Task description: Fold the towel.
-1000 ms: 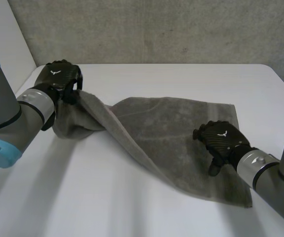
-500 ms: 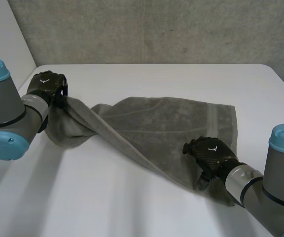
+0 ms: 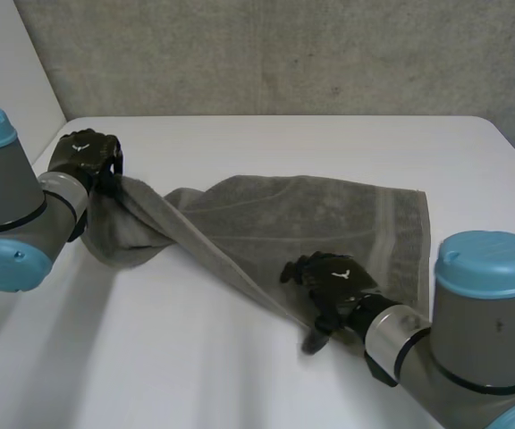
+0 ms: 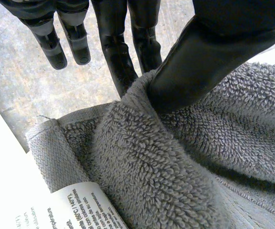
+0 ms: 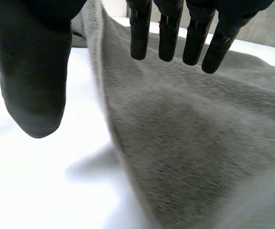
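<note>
Towel (image 3: 275, 219) is soft, limp terry. My left hand (image 3: 83, 154) pinches its corner; my right hand (image 3: 329, 279) is open and should take the near edge.

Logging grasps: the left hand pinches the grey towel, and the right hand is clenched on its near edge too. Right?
Not quite. The left hand does pinch the towel, but the right hand is open at its near edge: the right wrist view shows straight fingers and the thumb apart, gripping nothing.
</note>
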Controlling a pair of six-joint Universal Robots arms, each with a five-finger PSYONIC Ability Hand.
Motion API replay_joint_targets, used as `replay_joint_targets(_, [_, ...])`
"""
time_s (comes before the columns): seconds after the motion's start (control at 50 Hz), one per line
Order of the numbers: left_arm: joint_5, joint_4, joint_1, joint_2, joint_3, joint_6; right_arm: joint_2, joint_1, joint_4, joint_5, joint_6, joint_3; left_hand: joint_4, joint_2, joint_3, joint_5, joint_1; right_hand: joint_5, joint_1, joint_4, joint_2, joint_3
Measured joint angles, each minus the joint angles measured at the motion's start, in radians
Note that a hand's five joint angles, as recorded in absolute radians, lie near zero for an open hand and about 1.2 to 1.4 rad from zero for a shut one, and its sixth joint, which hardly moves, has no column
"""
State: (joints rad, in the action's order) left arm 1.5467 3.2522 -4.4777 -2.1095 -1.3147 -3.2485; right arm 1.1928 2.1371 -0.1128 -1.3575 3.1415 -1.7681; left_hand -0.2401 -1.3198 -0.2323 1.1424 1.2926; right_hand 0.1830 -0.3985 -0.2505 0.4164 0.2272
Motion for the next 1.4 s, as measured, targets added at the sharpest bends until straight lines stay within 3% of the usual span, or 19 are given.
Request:
replay_joint_targets(0.14, [0.000, 0.000, 0.000, 0.003, 0.002, 0.001, -0.065, 0.054, -0.008, -0.023, 0.038, 0.054, 0.000, 0.000, 0.000, 0.000, 0.000, 0.007, 0.000, 0.000, 0.000, 0.000])
replay_joint_targets(0.32, [0.000, 0.000, 0.000, 0.006, 0.005, 0.002, -0.166, 0.066, -0.064, -0.130, 0.030, 0.123, 0.000, 0.000, 0.000, 0.000, 0.000, 0.174, -0.125, 0.000, 0.108, 0.000])
replay_joint_targets(0.44, [0.001, -0.002, -0.001, 0.014, 0.003, 0.007, -0.201, 0.051, -0.104, -0.157, 0.027, 0.144, 0.000, 0.000, 0.000, 0.000, 0.000, 0.777, -0.719, 0.000, 0.721, 0.000])
replay_joint_targets(0.52, [0.001, -0.004, -0.005, 0.024, -0.001, 0.018, -0.172, 0.009, -0.110, -0.133, 0.032, 0.133, 0.000, 0.000, 0.000, 0.000, 0.000, 0.977, -0.933, 0.000, 0.889, 0.000])
replay_joint_targets(0.66, [-0.004, -0.008, -0.012, 0.070, -0.046, 0.037, -0.007, -0.153, -0.091, 0.032, 0.030, 0.081, 0.000, -0.003, 0.000, 0.000, 0.000, 0.977, -0.933, 0.000, 0.889, 0.000])
replay_joint_targets(0.74, [-0.012, -0.007, -0.006, 0.123, -0.114, 0.039, 0.067, -0.260, 0.005, 0.173, 0.002, 0.090, 0.000, -0.006, 0.000, 0.000, 0.000, 0.980, -0.933, 0.000, 0.889, 0.000])
replay_joint_targets(0.82, [-0.023, -0.003, 0.009, 0.177, -0.189, 0.037, 0.075, -0.326, 0.106, 0.243, -0.074, 0.140, 0.000, -0.007, 0.000, 0.000, 0.000, 0.980, -0.933, 0.000, 0.894, 0.000])
replay_joint_targets(0.88, [-0.037, 0.002, 0.027, 0.210, -0.240, 0.036, 0.048, -0.359, 0.156, 0.237, -0.168, 0.192, 0.000, -0.008, 0.000, 0.000, 0.000, 0.980, -0.933, 0.000, 0.894, 0.000])
replay_joint_targets(1.0, [-0.062, 0.013, 0.061, 0.238, -0.300, 0.037, -0.032, -0.368, 0.185, 0.131, -0.303, 0.271, 0.000, -0.014, 0.000, 0.000, 0.000, 0.980, -0.933, 0.000, 0.894, 0.000])
replay_joint_targets(1.04, [-0.066, 0.019, 0.065, 0.239, -0.310, 0.037, -0.062, -0.357, 0.183, 0.092, -0.313, 0.285, 0.000, -0.018, 0.000, 0.000, 0.000, 0.879, -0.833, 0.000, 0.805, 0.000])
replay_joint_targets(1.18, [-0.068, 0.029, 0.057, 0.227, -0.314, 0.038, -0.116, -0.312, 0.172, 0.044, -0.243, 0.257, 0.000, -0.022, 0.000, 0.010, 0.000, 0.498, -0.462, 0.000, 0.460, 0.000])
replay_joint_targets(1.4, [-0.064, 0.049, 0.043, 0.216, -0.304, 0.038, -0.091, -0.304, 0.158, 0.056, -0.110, 0.139, 0.000, -0.022, 0.000, 0.010, 0.000, 0.310, -0.295, 0.000, 0.289, 0.000])
